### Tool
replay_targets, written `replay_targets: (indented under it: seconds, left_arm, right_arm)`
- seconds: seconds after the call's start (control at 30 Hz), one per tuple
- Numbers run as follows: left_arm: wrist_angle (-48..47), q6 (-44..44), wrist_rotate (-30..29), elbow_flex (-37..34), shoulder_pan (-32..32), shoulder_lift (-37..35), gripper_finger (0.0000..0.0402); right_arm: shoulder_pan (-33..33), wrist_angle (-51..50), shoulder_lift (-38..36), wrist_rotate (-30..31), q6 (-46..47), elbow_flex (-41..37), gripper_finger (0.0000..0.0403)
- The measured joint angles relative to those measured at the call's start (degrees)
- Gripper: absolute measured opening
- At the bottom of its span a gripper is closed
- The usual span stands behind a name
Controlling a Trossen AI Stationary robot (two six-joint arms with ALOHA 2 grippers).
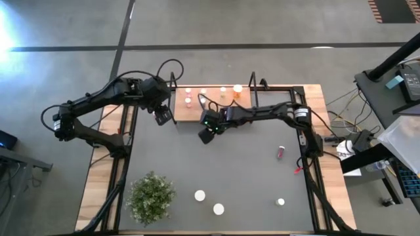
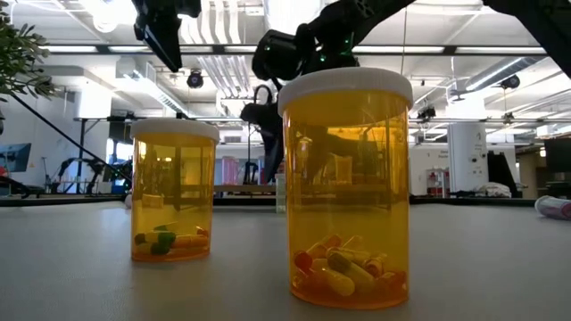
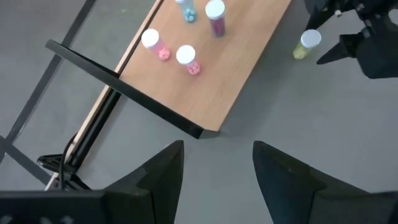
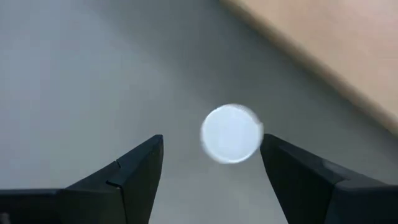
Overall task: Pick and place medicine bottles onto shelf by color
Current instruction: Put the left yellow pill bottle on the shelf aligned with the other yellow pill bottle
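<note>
The shelf (image 1: 216, 108), a light wooden board with black wire ends, lies at the table's far middle. Several small white-capped bottles stand on it: two pink (image 3: 186, 59), one purple (image 3: 215, 15), and others (image 1: 237, 88). My right gripper (image 4: 211, 165) is open and hovers above a white-capped bottle (image 4: 231, 133) that stands upright on the mat just in front of the shelf. The bottle looks yellowish in the left wrist view (image 3: 308, 43). My left gripper (image 3: 217, 168) is open and empty, high over the mat just off the shelf's front left corner.
Three white-capped bottles (image 1: 199, 195) (image 1: 218, 209) (image 1: 280, 202) stand near the table's near edge. Two of them show as orange capsule bottles in the low view (image 2: 174, 192) (image 2: 346, 187). A pink bottle (image 1: 281, 152) lies on its side at the right. A potted plant (image 1: 151, 195) stands near left.
</note>
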Motion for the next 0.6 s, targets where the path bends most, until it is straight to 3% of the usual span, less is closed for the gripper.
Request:
replay_targets:
  seconds: [0.23, 0.6]
  left_arm:
    - [0.00, -0.75, 0.00, 0.00, 0.00, -0.47, 0.0176]
    - [0.02, -0.75, 0.00, 0.00, 0.00, -0.52, 0.0176]
  right_arm:
    - [0.06, 0.15, -0.55, 3.54, -0.14, 0.00, 0.0248]
    - [0.06, 0.26, -0.38, 3.57, -0.18, 0.00, 0.0162]
